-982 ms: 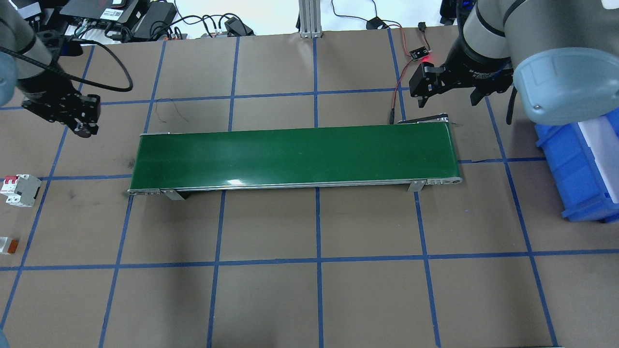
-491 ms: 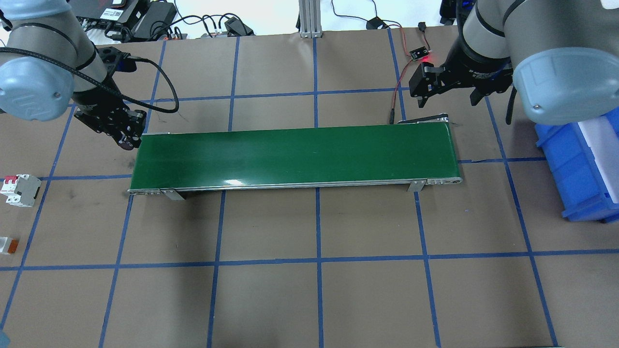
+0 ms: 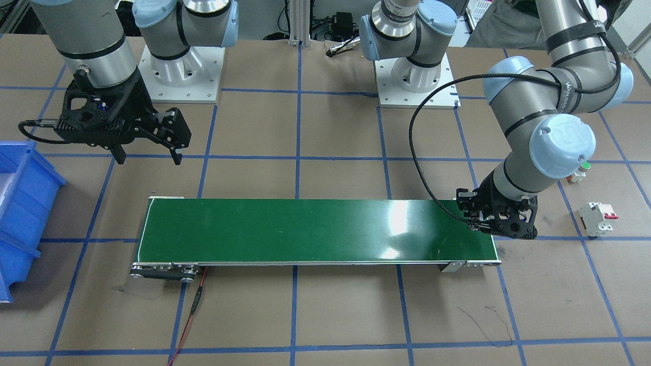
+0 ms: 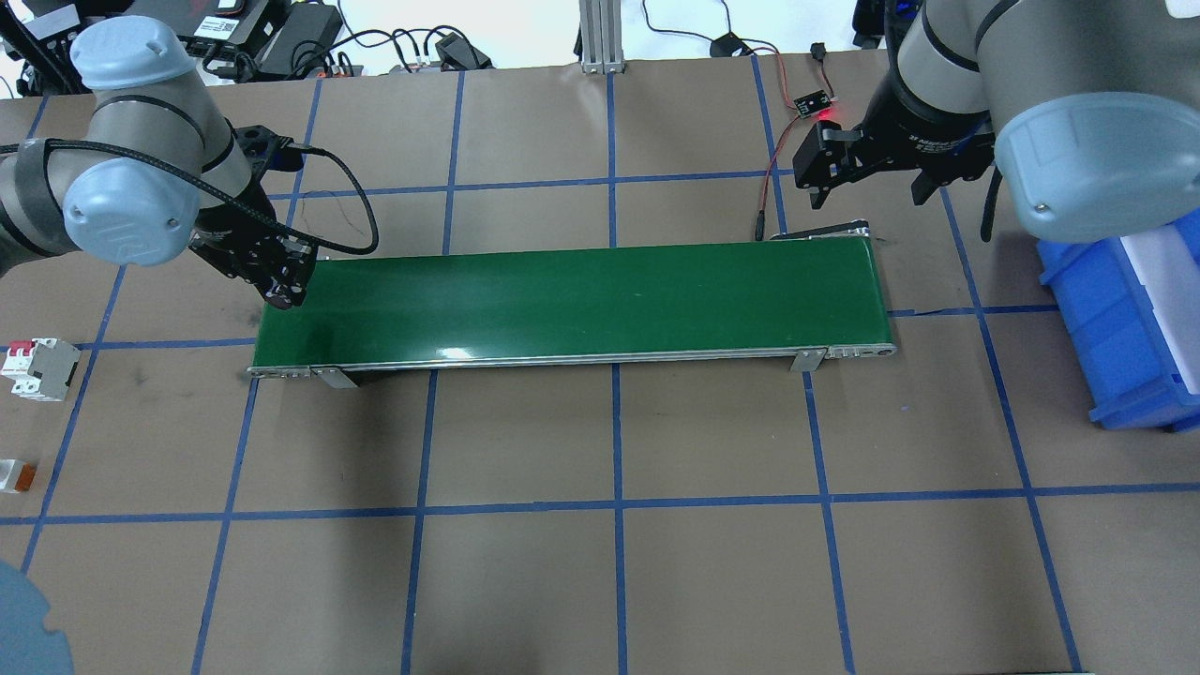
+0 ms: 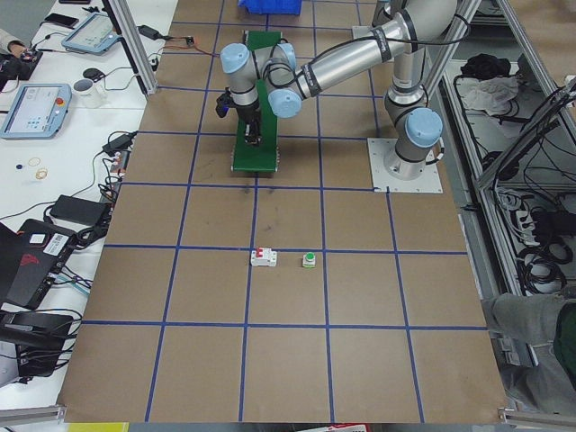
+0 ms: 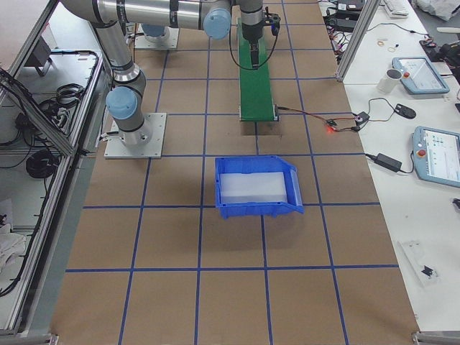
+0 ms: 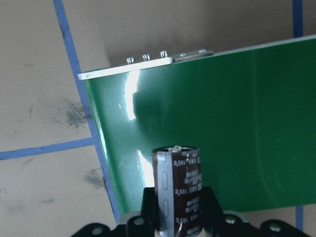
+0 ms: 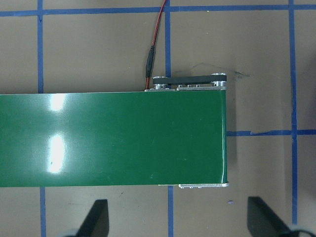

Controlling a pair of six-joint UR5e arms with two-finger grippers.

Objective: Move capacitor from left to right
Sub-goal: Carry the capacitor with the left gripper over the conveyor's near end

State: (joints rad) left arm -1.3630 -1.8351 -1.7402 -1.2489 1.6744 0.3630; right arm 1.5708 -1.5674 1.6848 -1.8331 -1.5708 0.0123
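Note:
My left gripper [image 4: 281, 284] is shut on the capacitor [image 7: 177, 190], a dark stubby cylinder with a pale grey stripe, held upright between the fingers. It hangs over the left end of the green conveyor belt [image 4: 581, 300], just inside its edge; the front view shows the gripper [image 3: 501, 223] at that same end. The belt end [image 7: 237, 108] lies right below the capacitor. My right gripper [image 4: 872, 183] is open and empty, behind the belt's right end; it also shows in the front view [image 3: 148, 155] and the right wrist view [image 8: 180, 219].
A blue bin [image 4: 1116, 328] stands on the table to the right of the belt. A white breaker with red switches [image 4: 37, 368] and a small button [image 4: 17, 475] lie at the far left. A red wire and a lit sensor board [image 4: 814, 103] sit behind the belt's right end.
My left arm has swung right and slightly forward with the capacitor, from left of the belt to over its left end. The right arm has not moved.

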